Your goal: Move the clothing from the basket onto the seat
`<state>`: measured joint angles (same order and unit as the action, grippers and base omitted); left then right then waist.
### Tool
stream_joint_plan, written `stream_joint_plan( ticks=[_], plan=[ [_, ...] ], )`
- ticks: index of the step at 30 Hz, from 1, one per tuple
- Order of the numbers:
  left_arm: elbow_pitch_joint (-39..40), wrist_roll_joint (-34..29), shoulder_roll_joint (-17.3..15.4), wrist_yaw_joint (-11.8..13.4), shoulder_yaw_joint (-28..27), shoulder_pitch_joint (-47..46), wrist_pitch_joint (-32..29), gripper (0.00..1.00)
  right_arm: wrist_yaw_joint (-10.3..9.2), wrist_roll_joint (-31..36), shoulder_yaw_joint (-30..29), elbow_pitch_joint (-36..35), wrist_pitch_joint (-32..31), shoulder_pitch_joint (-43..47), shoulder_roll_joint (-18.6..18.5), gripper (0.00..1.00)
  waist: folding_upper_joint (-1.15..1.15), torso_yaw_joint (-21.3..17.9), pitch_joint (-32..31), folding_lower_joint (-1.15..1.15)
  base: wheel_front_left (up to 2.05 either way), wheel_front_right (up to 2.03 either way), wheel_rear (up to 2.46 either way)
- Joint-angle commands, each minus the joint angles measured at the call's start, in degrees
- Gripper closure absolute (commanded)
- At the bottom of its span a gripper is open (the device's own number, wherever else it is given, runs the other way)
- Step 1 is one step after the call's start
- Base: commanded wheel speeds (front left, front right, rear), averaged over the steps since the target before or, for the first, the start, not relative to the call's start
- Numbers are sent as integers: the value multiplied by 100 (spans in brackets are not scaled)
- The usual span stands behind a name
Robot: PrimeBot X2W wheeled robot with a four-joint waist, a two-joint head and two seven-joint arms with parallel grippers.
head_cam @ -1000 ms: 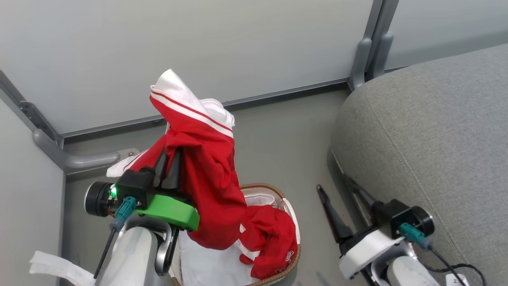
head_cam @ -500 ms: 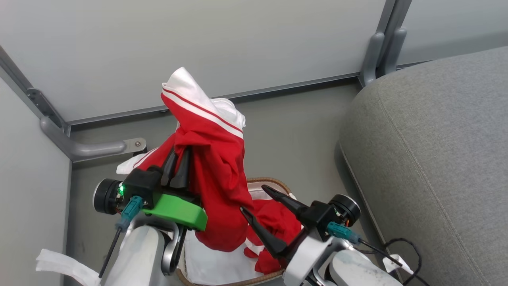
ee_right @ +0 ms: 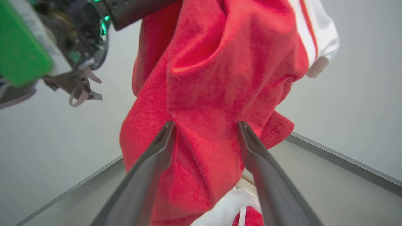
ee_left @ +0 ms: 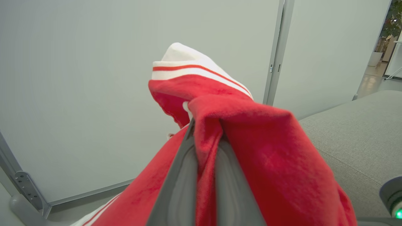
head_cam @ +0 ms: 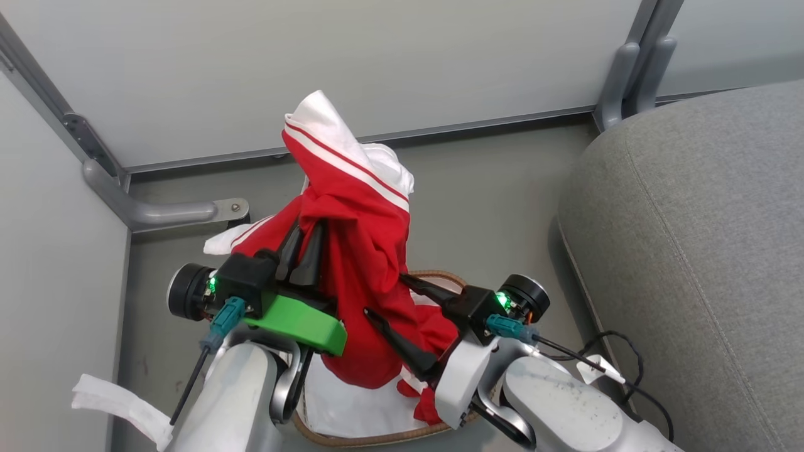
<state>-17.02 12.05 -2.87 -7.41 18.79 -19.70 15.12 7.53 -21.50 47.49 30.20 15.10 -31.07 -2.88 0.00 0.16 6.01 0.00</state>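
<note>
While the left fingers (ee_left: 177, 188) are squeezing shut on a fold of the red clothing (ee_left: 267, 150), the cloth is hanging up in the air above the basket (head_cam: 383, 437). The right fingers (ee_right: 147, 169) are standing wide open, with the low part of the hanging cloth sitting between them. A second red piece (head_cam: 433, 411) is lying down in the basket on the white liner (head_cam: 352, 408). The grey seat (head_cam: 691, 251) is sitting off to the right, apart from the basket.
</note>
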Motion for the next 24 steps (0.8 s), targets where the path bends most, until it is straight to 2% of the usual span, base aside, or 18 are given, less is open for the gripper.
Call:
stream_joint_plan(
  ticks=[1, 8, 10, 12, 13, 14, 24],
  plan=[
    [27, 67, -9, -5, 37, -109, 6, 100, -7, -19, 31, 96, 10, -93, -18, 0, 0, 58, 34, 0, 0, 0, 0],
    [76, 221, -11, 38, 334, -232, 6, 100, -8, -212, 99, 547, 9, -305, -19, 0, 0, 254, 108, 0, 0, 0, 0],
    [95, 274, -11, 50, 434, -273, 6, 100, -8, -257, 114, 625, 9, -387, -15, 23, 0, 321, 129, 0, 0, 0, 0],
    [115, 317, -11, 68, 520, -295, 6, 100, -7, -300, 121, 690, 9, -437, -17, 55, 0, 382, 146, 0, 0, 0, 0],
    [120, 336, -12, 74, 563, -299, 6, 100, -8, -318, 140, 721, 9, -452, -17, 81, 0, 409, 152, 0, 0, 0, 0],
    [131, 355, -11, 84, 611, -314, 6, 100, -8, -350, 167, 768, 9, -476, -18, 100, 0, 436, 163, 0, 0, 0, 0],
    [143, 394, -11, 138, 768, -379, 5, 100, -7, -603, 258, 919, 6, -452, -19, 100, 0, 519, 176, 0, 0, 0, 0]
  ],
)
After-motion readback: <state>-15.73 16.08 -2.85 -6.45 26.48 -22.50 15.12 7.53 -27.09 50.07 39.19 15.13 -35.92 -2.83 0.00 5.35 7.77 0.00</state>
